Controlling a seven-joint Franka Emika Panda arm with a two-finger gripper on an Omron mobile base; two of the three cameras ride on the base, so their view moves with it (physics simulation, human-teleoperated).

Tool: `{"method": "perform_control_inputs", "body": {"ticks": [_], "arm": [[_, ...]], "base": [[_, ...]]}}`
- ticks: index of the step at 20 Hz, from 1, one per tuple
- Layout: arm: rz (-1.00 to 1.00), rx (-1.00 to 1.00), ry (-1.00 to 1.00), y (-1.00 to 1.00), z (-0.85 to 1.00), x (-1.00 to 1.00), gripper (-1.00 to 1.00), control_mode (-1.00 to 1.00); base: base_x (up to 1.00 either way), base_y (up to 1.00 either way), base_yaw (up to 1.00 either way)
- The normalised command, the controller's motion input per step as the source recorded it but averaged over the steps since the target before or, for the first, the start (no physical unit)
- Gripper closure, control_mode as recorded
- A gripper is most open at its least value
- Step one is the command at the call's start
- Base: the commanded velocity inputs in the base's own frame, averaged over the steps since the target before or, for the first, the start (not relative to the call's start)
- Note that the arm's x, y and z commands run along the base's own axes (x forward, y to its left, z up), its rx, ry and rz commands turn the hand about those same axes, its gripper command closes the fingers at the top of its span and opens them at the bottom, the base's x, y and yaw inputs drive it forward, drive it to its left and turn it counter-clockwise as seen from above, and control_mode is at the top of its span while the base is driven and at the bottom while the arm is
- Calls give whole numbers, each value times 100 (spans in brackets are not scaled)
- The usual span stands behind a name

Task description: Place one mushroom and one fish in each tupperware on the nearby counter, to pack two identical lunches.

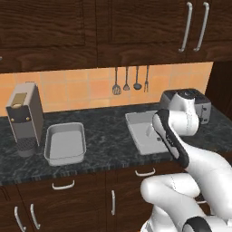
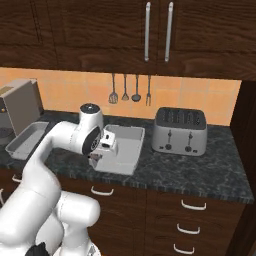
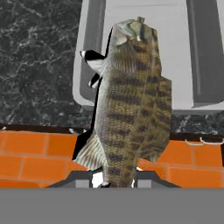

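Fish (image 3: 129, 100) pinched between the fingertips (image 3: 146, 177) by its tail end, hanging out in front of the gripper (image 3: 118, 179), head pointing toward the tray. Held above the front edge of the counter (image 3: 39, 57), partly over the near rim of the right tupperware (image 3: 87, 52) and partly over the orange floor showing below the counter edge. Not resting on anything, as far as the hand view tells.

Step in hand, by my guess: carrying the fish over to drop it in that tray. To do it well: push further forward so the whole body clears the thick rim before letting go, since right now the tail half sits outside the tray and would land on the rim or tip off the counter. Worth lowering close to the tray floor too, because a long flat thing gripped at one end likes to swing and flop. Aim for the bare middle of the tray.

From the right base view, gripper (image 2: 95, 159) at the near-left corner of the right tupperware (image 2: 125, 150), toaster (image 2: 180, 131) just beside the tray on its far side, no trouble there. Second tupperware (image 1: 65, 142) well off to the left by the coffee machine (image 1: 25, 118), looks empty from here. Mushrooms nowhere obvious in these shots.
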Motion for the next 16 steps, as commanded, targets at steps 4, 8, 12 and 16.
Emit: {"method": "perform_control_inputs", "body": {"ticks": [4, 8, 12, 16], "arm": [[0, -14, 13, -24, 24, 91, 100, -100], [1, -5, 11, -36, 0, 93, 100, -100], [6, 0, 15, -49, -80, 98, 100, -100], [14, 0, 21, -24, -45, 1, 100, -100]], "base": [[0, 0, 0], [0, 0, 0], [0, 0, 0], [0, 0, 0]]}}
